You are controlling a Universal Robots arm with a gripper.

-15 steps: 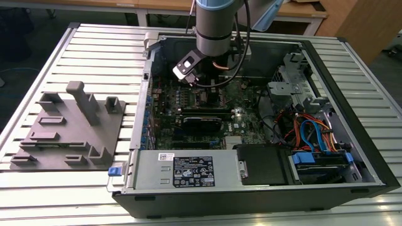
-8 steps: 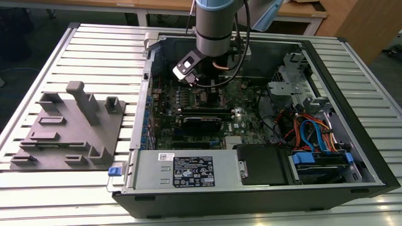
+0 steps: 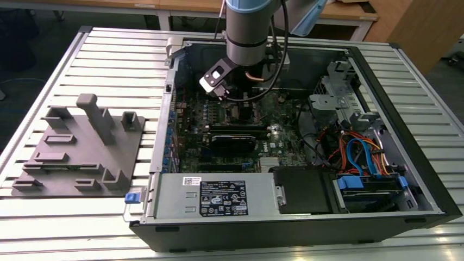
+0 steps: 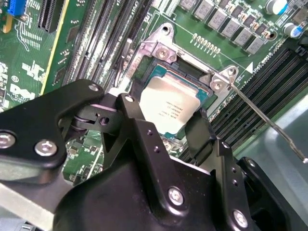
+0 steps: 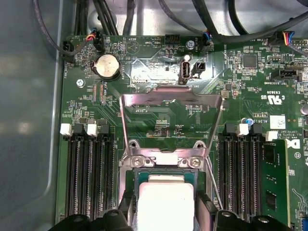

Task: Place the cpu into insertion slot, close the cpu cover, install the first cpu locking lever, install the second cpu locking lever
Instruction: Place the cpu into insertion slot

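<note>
Silver-tan cpu [image 4: 168, 108], between the claw's part-open fingers, lies in the insertion slot [image 4: 204, 94], cpu cover [image 5: 173, 99] open; seating likely needs square alignment.

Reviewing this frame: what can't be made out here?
Whether the cpu sits fully in the insertion slot: in the second wrist view the cpu and the fingers cover the slot's centre.
The cpu's near edge: cut off by the first wrist view's border.
The slot in the exterior view: the arm stands before it.
</note>
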